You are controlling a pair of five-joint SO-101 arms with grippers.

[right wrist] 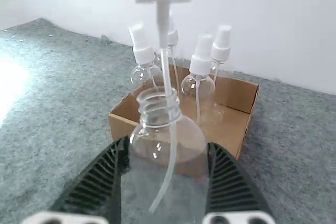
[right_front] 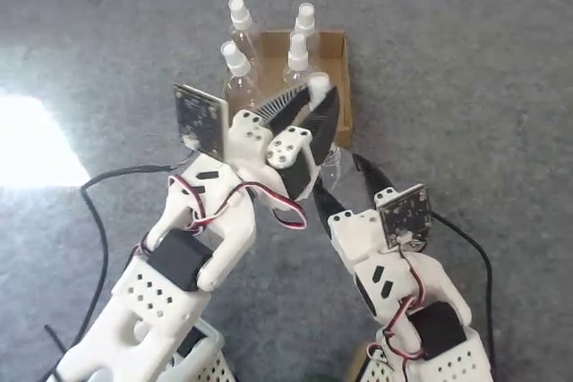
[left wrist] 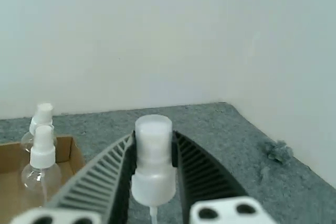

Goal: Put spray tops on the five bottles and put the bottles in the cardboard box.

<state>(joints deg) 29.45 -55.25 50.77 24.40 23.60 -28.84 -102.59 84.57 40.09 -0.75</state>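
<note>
Pinching the top (left wrist: 153, 167): left gripper (right_front: 313, 100), ribbed fingers closed snug on the white collar, one each side; top held upright at the near side of the box (right_front: 340, 51).
Tube (right wrist: 164, 45): hanging straight down from the top, threaded through the open neck, curling inside the bottle (right wrist: 160, 129); top itself riding clear above the neck, not seated.
Right gripper (right wrist: 165, 150): fingers spread about as wide as the bottle and pressed against its round body on both sides, a firm hold.
Bottle: clear, upright, just in front of the box's near wall, directly under the top; standing on the table (right_front: 466, 87) or lifted off it, can't tell.
In the box: four capped bottles (right_front: 237, 62), all upright with white tops on, two towards the far wall, two nearer.
Box: open cardboard tray, flat on the grey table, just beyond both grippers.
Arms: side by side, both stretched towards the box's near edge, left gripper above, right below.
</note>
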